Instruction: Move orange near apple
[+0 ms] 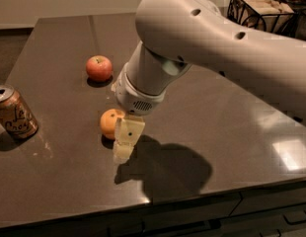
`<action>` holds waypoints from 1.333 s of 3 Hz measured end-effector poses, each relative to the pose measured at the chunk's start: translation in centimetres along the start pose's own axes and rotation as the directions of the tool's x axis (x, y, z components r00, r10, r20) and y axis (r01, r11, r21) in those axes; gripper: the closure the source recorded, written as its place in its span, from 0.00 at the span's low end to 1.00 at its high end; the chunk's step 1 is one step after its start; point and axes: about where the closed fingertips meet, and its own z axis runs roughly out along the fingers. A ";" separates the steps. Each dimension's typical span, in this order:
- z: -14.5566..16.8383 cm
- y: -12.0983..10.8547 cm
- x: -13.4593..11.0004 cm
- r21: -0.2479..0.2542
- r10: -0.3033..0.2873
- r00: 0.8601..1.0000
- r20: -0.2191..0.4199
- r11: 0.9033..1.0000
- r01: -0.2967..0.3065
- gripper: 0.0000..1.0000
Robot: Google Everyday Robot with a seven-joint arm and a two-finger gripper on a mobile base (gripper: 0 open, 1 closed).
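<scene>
Can (pixel 15 113), script logo, prob. "LaCroix"

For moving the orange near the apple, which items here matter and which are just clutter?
Job: orange; apple; gripper, low, close beside the orange.
Lying about: soda can at image left; wire basket at top right.
</scene>
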 end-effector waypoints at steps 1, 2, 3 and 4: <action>1.0 0.2 -0.5 -0.009 -0.014 1.000 -0.011 1.000 0.013 0.17; 1.5 0.0 -0.5 -0.015 -0.013 1.000 -0.015 1.000 0.012 0.41; 1.0 -0.9 -0.1 -0.018 0.014 1.000 -0.012 1.000 -0.014 0.65; -0.5 -3.6 0.9 0.000 0.086 0.996 0.002 0.996 -0.086 0.88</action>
